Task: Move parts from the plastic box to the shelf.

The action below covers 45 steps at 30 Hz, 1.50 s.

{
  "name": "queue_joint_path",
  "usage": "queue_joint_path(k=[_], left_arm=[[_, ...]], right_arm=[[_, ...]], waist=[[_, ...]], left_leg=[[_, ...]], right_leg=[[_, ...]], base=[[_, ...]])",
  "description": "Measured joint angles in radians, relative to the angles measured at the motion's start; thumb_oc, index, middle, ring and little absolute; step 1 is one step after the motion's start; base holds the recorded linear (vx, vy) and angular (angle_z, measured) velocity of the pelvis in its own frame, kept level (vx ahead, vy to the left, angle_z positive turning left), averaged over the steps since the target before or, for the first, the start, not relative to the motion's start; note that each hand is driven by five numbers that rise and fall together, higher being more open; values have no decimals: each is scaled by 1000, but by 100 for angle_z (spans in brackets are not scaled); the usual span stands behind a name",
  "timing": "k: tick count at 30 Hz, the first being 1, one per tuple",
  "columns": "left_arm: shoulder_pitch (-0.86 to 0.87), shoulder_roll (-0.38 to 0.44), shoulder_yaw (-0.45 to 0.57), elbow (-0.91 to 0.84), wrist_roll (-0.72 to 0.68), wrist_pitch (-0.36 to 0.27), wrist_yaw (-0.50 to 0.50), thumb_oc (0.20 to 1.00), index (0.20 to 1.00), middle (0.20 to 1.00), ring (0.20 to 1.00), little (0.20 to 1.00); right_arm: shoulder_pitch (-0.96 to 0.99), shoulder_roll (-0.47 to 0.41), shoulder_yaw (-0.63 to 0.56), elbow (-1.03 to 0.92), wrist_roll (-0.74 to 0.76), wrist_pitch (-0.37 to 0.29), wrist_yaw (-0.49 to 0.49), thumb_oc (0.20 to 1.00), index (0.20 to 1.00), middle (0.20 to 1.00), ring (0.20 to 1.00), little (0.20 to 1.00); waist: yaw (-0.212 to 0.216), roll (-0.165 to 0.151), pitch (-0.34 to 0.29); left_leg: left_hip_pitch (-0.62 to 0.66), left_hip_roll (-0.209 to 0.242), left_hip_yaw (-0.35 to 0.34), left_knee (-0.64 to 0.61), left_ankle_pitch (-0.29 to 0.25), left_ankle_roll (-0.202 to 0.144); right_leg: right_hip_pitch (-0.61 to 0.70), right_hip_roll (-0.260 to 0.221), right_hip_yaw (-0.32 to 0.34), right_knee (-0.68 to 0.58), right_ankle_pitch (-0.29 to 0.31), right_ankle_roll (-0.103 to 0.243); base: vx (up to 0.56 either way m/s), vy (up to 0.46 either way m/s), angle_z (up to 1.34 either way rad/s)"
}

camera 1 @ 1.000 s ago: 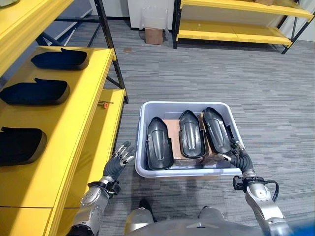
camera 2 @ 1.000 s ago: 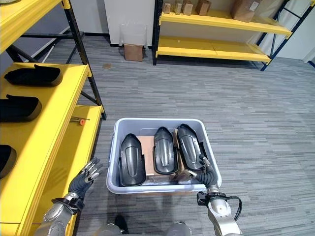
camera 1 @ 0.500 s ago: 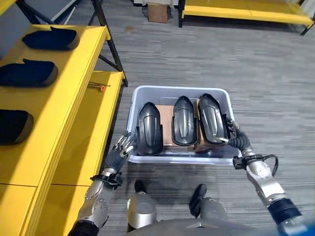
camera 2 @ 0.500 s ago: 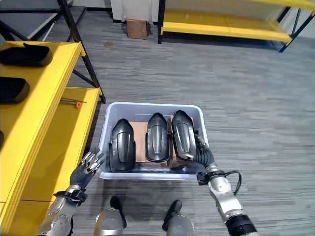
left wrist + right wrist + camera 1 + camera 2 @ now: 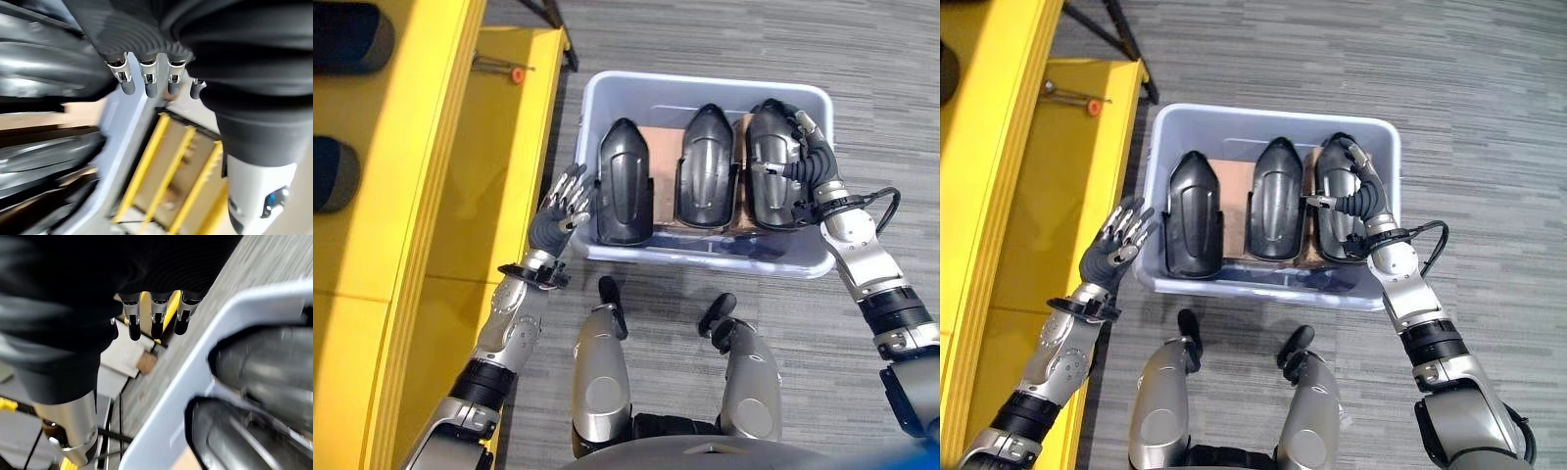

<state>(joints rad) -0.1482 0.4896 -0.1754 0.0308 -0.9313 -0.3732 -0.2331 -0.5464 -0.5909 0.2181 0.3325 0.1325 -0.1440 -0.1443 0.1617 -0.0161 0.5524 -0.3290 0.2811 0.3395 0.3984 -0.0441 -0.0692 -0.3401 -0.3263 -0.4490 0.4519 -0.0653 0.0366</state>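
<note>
Right robot hand (image 5: pixel 806 157) reaches over the right side of the plastic box (image 5: pixel 607 88), fingers spread and relaxed around the top of the rightmost part (image 5: pixel 771 171), thumb near its inner edge; whether it's touching the part can't be told. From the right wrist view the fingers (image 5: pixel 154 320) look straight, holding nothing.

Left robot hand (image 5: pixel 560 211) hovers just outside the box's left wall, fingers fanned wide, nothing in it; left wrist view shows straight fingertips (image 5: pixel 146 78) beside the box wall.

Box sits on grey carpet floor (image 5: pixel 705 39), directly in front of the robot. Inside: 3 dark glossy parts, standing side by side — left part (image 5: pixel 622 181), middle part (image 5: pixel 707 166), plus the right one. Brown cardboard (image 5: pixel 658 157) behind them.

Yellow shelf (image 5: pixel 440 196) runs along robot's left, w/ a small orange-tipped tool (image 5: pixel 504 69) on the lower level. Dark parts (image 5: pixel 335 174) already lie on the upper level.
</note>
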Motion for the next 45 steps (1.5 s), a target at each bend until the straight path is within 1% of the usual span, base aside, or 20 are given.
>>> queue_joint_path(k=[1,2,3,7,8,10,14,17,19,21,22,23,25,27,29,32,36,38,44,45], left_arm=[[-11,11,10,-65,-15,-30,0,1000,1000,1000,1000,1000],[-32,9,10,-78,-23,-40,0,1000,1000,1000,1000,1000],[-45,10,10,-89,-31,-42,-1,1000,1000,1000,1000,1000],[-73,9,8,-123,-59,-39,1,1000,1000,1000,1000,1000],[-82,1,8,-122,-87,-21,5,1000,1000,1000,1000,1000],[-79,-6,8,-122,-101,-12,13,1000,1000,1000,1000,1000],[-88,-16,5,-122,-100,16,22,1000,1000,1000,1000,1000],[-92,-12,-14,-121,-96,13,21,1000,1000,1000,1000,1000],[-97,-12,-17,-121,-95,12,17,1000,1000,1000,1000,1000],[-103,-14,-29,-122,-98,-7,12,1000,1000,1000,1000,1000],[-111,-19,-53,-120,-97,-9,11,1000,1000,1000,1000,1000],[-138,-37,-68,-104,-38,-38,20,1000,1000,1000,1000,1000],[-167,-47,-85,-76,19,-74,44,1000,1000,1000,1000,1000],[-172,-47,-89,-73,16,-89,43,1000,1000,1000,1000,1000],[-168,-48,-73,-74,-3,-105,41,1000,1000,1000,1000,1000],[-153,-52,-43,-79,-59,-109,35,1000,1000,1000,1000,1000],[-148,-56,-30,-78,-77,-69,12,1000,1000,1000,1000,1000],[-146,-56,-30,-78,-77,-56,6,1000,1000,1000,1000,1000],[-133,-55,-25,-81,-42,-47,0,1000,1000,1000,1000,1000],[-121,-56,-17,-88,-41,-45,0,1000,1000,1000,1000,1000]], right_arm=[[-13,-1,0,-1,0,9,-18,1000,1000,1000,1000,1000],[-20,0,3,5,0,18,-21,1000,1000,1000,1000,1000],[-29,-1,10,9,1,22,-24,1000,1000,1000,1000,1000],[-78,-2,17,8,5,48,-63,1000,1000,1000,1000,1000],[-88,-1,19,10,9,61,-77,1000,1000,1000,1000,1000],[-88,1,21,13,9,78,-99,1000,1000,1000,1000,1000],[-126,1,22,56,-58,98,-234,1000,1000,1000,1000,1000],[-128,11,5,55,-174,99,-402,1000,1000,1000,1000,1000],[-128,26,-11,54,-222,99,-458,1000,1000,1000,1000,1000],[-127,40,-17,19,-254,109,-488,1000,1000,1000,1000,1000],[-133,61,-13,19,-257,113,-500,1000,1000,1000,1000,1000],[-132,88,-8,23,-254,118,-500,1000,1000,1000,1000,1000],[-132,121,6,24,-229,120,-498,1000,1000,1000,1000,1000],[-127,126,22,30,-214,128,-487,1000,1000,1000,1000,1000],[-127,126,20,42,-214,154,-443,1000,1000,1000,1000,1000],[-147,114,21,60,-194,206,-358,1000,1000,1000,1000,1000],[-188,100,29,86,-181,229,-298,1000,1000,1000,1000,1000],[-213,98,29,108,-126,236,-273,1000,1000,1000,1000,1000],[-237,117,11,128,266,223,-83,1000,1000,1000,1000,1000],[-235,130,6,125,321,213,-74,1000,1000,1000,1000,1000]], waist=[[11,-1,2],[21,-3,4],[23,-7,6],[21,-11,7],[21,-13,8],[23,-17,9],[18,-19,9],[10,-20,8],[0,-19,8],[-9,-17,8],[-18,-6,9],[-25,7,9],[-35,12,10],[-40,18,10],[-41,38,9],[-33,42,8],[-13,43,9],[-4,43,9],[1,44,8],[2,44,8]], left_leg=[[-48,-2,-19,30,-3,-1],[-76,1,-29,47,-7,8],[-97,2,-37,58,-9,6],[-203,2,-79,99,-6,6],[-231,0,-86,113,-6,7],[-251,1,-90,121,-3,11],[-302,1,-98,131,4,17],[-318,0,-95,134,7,23],[-317,0,-86,134,4,27],[-317,0,-68,129,2,30],[-317,-3,-55,127,-3,37],[-317,-6,-47,128,-4,38],[-320,-14,-37,127,-9,45],[-320,-24,-23,125,-12,49],[-322,-29,-20,125,-14,51],[-354,-36,-40,133,-8,42],[-380,-38,-68,144,-2,35],[-383,-42,-76,149,-1,36],[-387,-51,-86,144,1,33],[-386,-51,-88,142,3,34]], right_leg=[[-37,-8,-2,31,-9,-6],[-59,-9,-4,48,-12,-11],[-76,-12,-4,60,-22,-5],[-163,-13,-4,101,-27,-12],[-190,-22,-4,121,-34,-22],[-209,-24,-4,133,-35,-22],[-257,-25,-4,144,-37,-27],[-276,-25,2,143,-33,-25],[-281,-25,9,139,-26,-31],[-293,-23,26,121,-11,-34],[-300,-24,36,113,-2,-32],[-304,-27,44,107,3,-30],[-319,-35,56,112,4,-29],[-335,-41,74,119,3,-29],[-341,-46,79,121,3,-26],[-372,-58,76,164,-18,-25],[-383,-62,69,193,-35,-30],[-383,-67,68,202,-41,-29],[-383,-77,61,212,-53,-30],[-383,-76,60,213,-53,-31]], base=[[-90,-81,20],[-104,-72,19],[-104,-40,14],[-61,-28,11],[-80,-45,9],[-83,-47,6],[-52,12,2],[-53,50,-3],[-78,101,-8],[-41,90,-19],[-33,147,-21],[-25,158,-13],[1,109,-5],[0,64,-4],[23,25,0],[-2,-73,17],[11,-35,16],[-2,-7,12],[20,-18,7],[29,-36,2]])
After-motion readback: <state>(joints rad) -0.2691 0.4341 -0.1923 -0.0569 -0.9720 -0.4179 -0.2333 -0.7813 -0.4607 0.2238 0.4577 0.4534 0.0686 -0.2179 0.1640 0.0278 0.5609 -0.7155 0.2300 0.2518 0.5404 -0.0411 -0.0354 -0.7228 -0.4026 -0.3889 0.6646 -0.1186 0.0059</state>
